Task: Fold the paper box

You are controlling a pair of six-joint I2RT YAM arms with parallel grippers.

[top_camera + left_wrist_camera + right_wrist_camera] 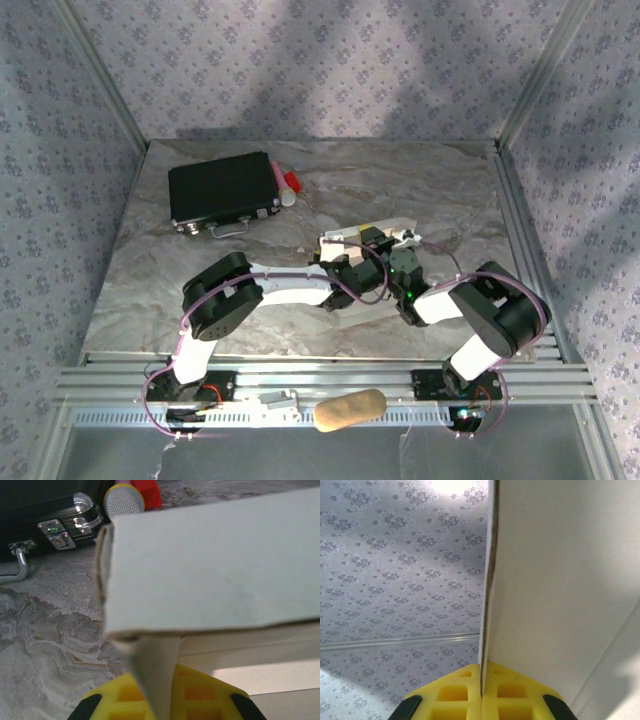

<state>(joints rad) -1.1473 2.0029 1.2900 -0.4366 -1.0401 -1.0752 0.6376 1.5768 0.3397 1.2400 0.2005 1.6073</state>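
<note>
Paper box [372, 232] of white card sits just right of the middle of the marbled table [150, 270], caught between the two grippers. Whether it touches the tabletop I cannot tell.

At the far left, toward the back, lies a closed black case [222, 190] with its wire handle [230, 232] facing the arms. A microphone [288, 186] lies just beside the case's right end, with something red next to it. On the near rail, between the arm bases, rests a tan roll-shaped thing [350, 409] (what it is I cannot tell).

The left gripper [345, 250] reaches the box's left end. In the left wrist view its yellow fingers [120, 702] are pressed together on a narrow flap [157, 675] hanging from the paper box [215, 565]. The box's broad white panel lies roughly level above them, and the folded edge at its left shows brown card. Beyond it are the case's latches [57, 532] and the microphone's silver mesh head.

The right gripper [400, 245] comes in from the right, just beside the left one. In the right wrist view its fingers [452, 695] are clamped on the thin edge of an upright box wall [560, 580], which rises from between them. Patterned wallpaper [395, 570] lies to the left of that wall.
</note>
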